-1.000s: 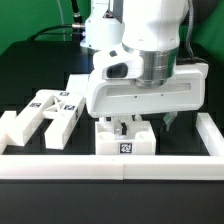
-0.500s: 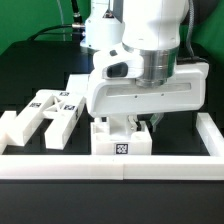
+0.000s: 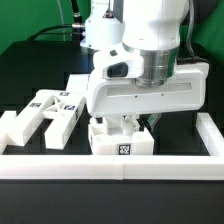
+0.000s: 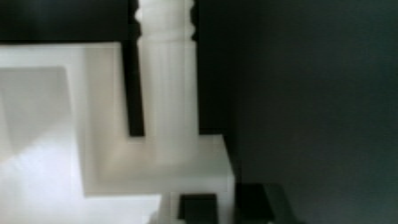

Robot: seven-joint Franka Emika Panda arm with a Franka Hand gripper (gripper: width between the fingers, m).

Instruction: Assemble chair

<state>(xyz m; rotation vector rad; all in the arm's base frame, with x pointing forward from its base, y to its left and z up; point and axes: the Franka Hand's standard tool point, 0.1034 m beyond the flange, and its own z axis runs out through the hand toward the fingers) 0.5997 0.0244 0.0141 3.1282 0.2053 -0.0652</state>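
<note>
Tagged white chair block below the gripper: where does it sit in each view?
Exterior view: tagged block low centre, just behind the front border rail.
Wrist view: tagged block is probably the white mass by the fingertips; tag unseen.
Shared landmark: the gripper, shut at the block.

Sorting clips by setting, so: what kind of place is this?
Most likely a robotics lab test bench: a white robot arm works over a dark tabletop fenced by a long white border rail, with white blocky plastic chair pieces bearing black-and-white square tags.
</note>
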